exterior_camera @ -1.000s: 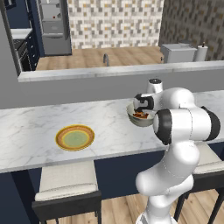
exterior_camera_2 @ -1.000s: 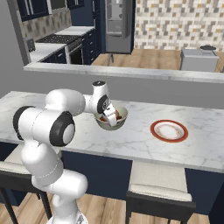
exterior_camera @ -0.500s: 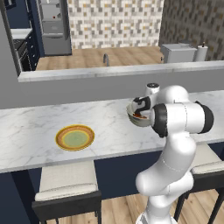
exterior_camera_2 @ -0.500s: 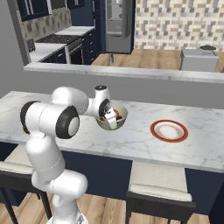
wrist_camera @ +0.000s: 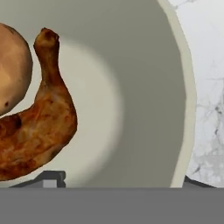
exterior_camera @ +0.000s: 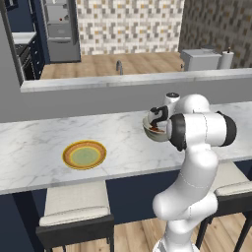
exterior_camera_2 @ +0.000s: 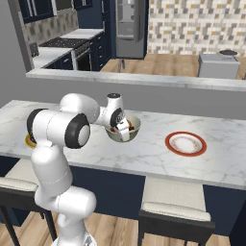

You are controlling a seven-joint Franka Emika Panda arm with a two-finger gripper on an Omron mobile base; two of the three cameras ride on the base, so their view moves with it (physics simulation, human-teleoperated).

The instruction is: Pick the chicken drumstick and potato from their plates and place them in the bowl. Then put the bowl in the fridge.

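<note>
My arm is bent forward at the elbow, wrist angled down, gripper [exterior_camera_2: 123, 133] low with jaws straddling something, parted.

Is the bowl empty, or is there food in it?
Not empty. The bowl holds the drumstick with the potato right beside it.

bowl [wrist_camera: 144, 87] – chicken drumstick [wrist_camera: 37, 127] inside | potato [wrist_camera: 13, 70] – touching it
</note>
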